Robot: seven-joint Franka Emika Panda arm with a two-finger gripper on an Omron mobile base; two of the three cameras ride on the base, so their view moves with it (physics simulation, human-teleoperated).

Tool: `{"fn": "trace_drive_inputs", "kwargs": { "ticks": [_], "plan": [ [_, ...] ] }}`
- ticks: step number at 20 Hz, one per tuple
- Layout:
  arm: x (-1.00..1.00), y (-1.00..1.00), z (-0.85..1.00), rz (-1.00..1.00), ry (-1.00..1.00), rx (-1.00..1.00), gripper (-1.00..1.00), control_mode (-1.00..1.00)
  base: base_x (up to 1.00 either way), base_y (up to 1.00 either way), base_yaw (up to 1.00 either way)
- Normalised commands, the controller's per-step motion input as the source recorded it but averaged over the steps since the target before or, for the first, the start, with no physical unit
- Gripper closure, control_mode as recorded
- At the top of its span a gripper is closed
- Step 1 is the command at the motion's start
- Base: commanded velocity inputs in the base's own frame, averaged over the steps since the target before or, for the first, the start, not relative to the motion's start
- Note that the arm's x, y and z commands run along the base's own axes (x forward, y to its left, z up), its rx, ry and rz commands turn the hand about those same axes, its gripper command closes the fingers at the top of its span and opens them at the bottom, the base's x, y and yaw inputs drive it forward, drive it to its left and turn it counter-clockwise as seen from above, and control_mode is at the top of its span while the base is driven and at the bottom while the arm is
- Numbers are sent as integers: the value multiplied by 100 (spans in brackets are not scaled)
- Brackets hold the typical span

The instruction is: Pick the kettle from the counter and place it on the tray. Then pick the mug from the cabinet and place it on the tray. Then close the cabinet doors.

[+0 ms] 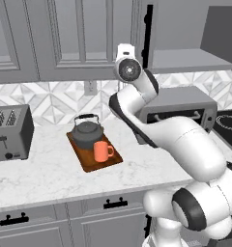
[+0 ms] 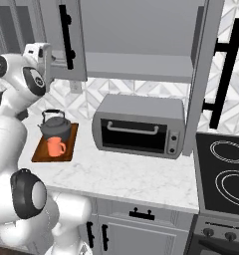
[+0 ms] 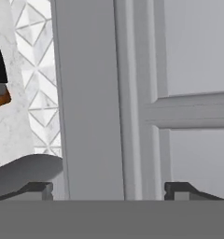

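- The tray (image 1: 87, 161), a reddish-brown board with a low rim, lies on the desk (image 1: 50, 173) toward its back edge, between the toaster (image 1: 10, 132) and the toaster oven (image 1: 178, 108).
- The kettle (image 1: 87, 132), dark grey with a thin arched handle, stands on the tray's rear half.
- The orange mug (image 1: 103, 151) stands upright at the tray's front right, just beside the kettle.
- The cabinet (image 2: 141, 62) is open, its shelf (image 2: 136, 67) bare, with only its right door swung outward.
- The gripper (image 3: 108, 190) has its fingertips apart, holding nothing, close against the left door panel (image 3: 90, 102).

One kettle (image 1: 87, 132), one mug (image 1: 102, 151), one tray (image 1: 84, 160) (both aboard), one toaster (image 1: 9, 132), one toaster oven (image 2: 139, 126).
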Motion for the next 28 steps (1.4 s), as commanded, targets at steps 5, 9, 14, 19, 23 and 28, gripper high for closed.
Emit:
{"fn": "trace_drive_inputs", "kwargs": {
  "ticks": [5, 9, 14, 19, 23, 28],
  "plan": [
    [59, -20, -3, 18, 9, 0, -100, -100, 0, 0, 0],
    [70, -7, -10, 14, 0, 0, -100, -100, 0, 0, 0],
    [40, -1, -19, 17, 3, 0, -100, -100, 0, 0, 0],
    [-44, 2, -13, 20, -1, 0, -100, -100, 0, 0, 0],
    [-77, 0, 3, 8, -12, 0, -100, -100, 0, 0, 0],
    [-76, 0, 8, 4, -3, -1, -100, -100, 0, 0, 0]
  ]
}}
